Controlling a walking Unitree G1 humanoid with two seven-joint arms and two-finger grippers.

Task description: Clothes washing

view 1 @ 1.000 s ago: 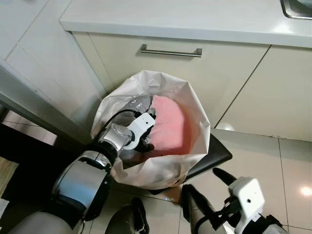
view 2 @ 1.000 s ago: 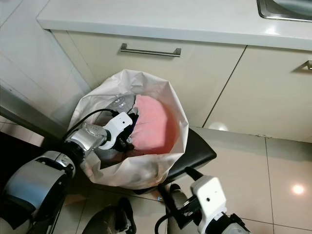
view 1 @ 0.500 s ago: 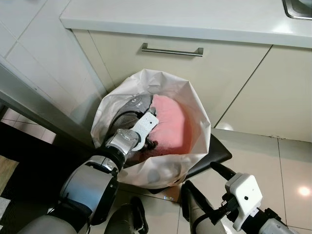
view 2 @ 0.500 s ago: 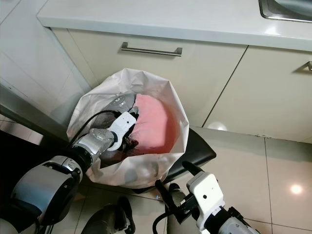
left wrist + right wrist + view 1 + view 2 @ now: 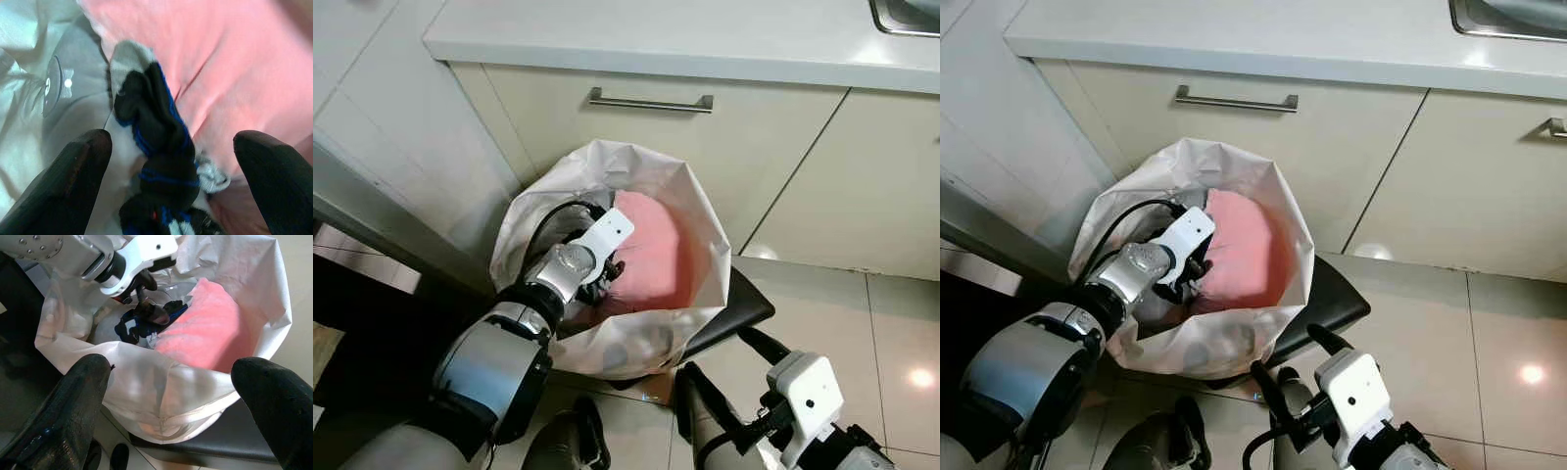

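Observation:
A white laundry bag stands open on a black stool in front of the cabinets. Inside lie a pink cloth, a grey garment and a black sock with blue stripes. My left gripper reaches down into the bag. It is open, one finger on each side of the sock, which lies loose between them. My right gripper hangs low at the front right of the stool, open and empty, facing the bag's front wall.
Cream cabinet fronts with a bar handle rise right behind the bag, under a white countertop. A grey sill and a dark area run along the left. Glossy tiled floor lies open to the right.
My left wrist has turned and lifted slightly inside the bag, moving over the sock. The right gripper has shifted a little beside the stool. The camera has moved slightly.

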